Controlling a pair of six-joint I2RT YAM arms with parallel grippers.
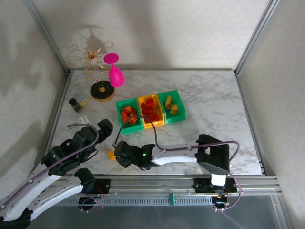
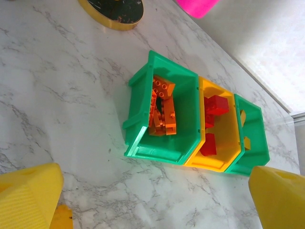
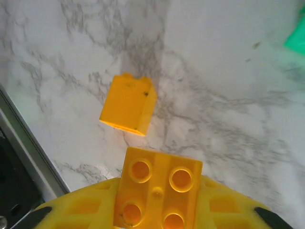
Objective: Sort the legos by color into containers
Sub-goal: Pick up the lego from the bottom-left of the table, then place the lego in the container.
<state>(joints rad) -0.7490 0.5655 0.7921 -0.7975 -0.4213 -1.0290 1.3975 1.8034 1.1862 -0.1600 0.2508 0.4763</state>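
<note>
— On the near left part of the white marble table [image 1: 200,95], what is the right gripper [image 1: 119,151] doing?

— Its jaws are closed on a small yellow-orange plastic studded brick [image 3: 159,195]. In the wrist view this held brick turns its studded top, with four round hollow studs, to the camera.

— Is another brick close to it?

— Yes. A second yellow-orange plastic brick [image 3: 127,109] lies loose on the marble just beside the right gripper, on its left, apart from the held brick.

— Where do the containers stand?

— Three small rectangular open-top plastic bins make one row at the middle of the table, wall against wall. The left green bin [image 2: 143,129] holds orange bricks [image 2: 162,107], the yellow-orange middle bin [image 2: 228,138] holds red bricks [image 2: 214,105], and the right green bin [image 1: 178,102] holds yellow bricks [image 1: 170,105].

— And the left gripper [image 2: 152,205]?

— It hangs over the marble near the left green bin. Its yellow fingers [image 2: 28,195] are wide apart, so the jaws are open.

— What stands behind?

— At the far left, a pink plastic goblet [image 1: 114,71], close to a gold wire stand on a black round base [image 1: 101,90], and a small glass jar [image 1: 76,102].
</note>
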